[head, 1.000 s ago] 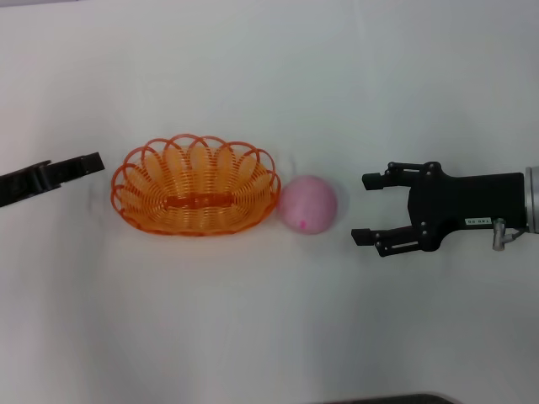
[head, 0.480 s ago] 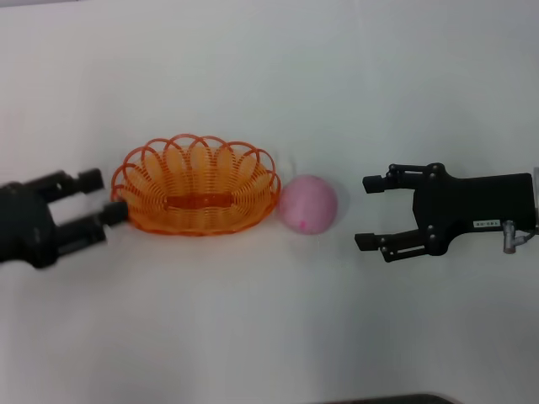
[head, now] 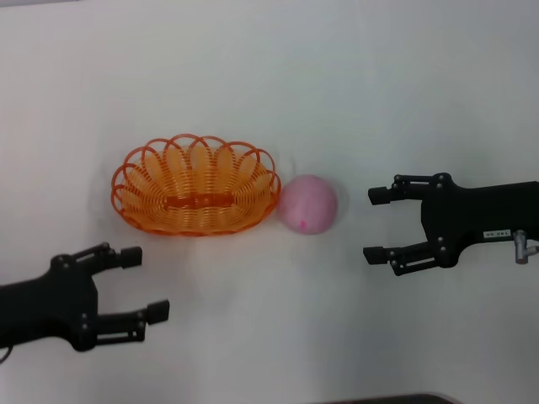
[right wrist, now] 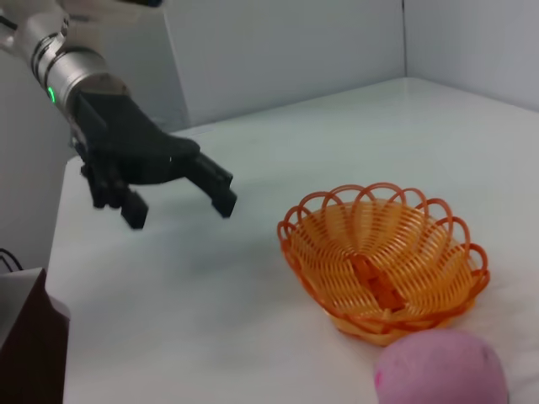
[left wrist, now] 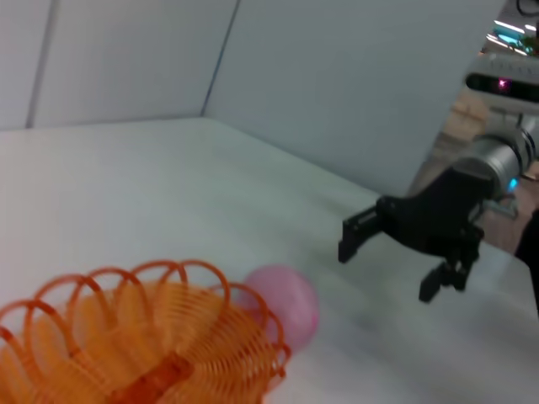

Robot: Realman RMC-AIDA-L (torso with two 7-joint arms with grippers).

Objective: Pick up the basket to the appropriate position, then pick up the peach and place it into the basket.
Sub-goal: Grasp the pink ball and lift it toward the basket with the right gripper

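The orange wire basket stands upright on the white table, left of centre. The pale-pink peach lies on the table touching the basket's right end. My left gripper is open and empty, in front of and to the left of the basket, apart from it. My right gripper is open and empty, a short gap to the right of the peach. The left wrist view shows the basket, the peach and the right gripper. The right wrist view shows the basket, the peach and the left gripper.
The white table carries only the basket and the peach. A dark edge shows at the table's front. Pale walls stand behind the table in the wrist views. A dark brown object sits off the table's side.
My left gripper has drawn back from the basket's left end toward the table's front and stands open. The right gripper has shifted slightly right. The basket and peach have not moved.
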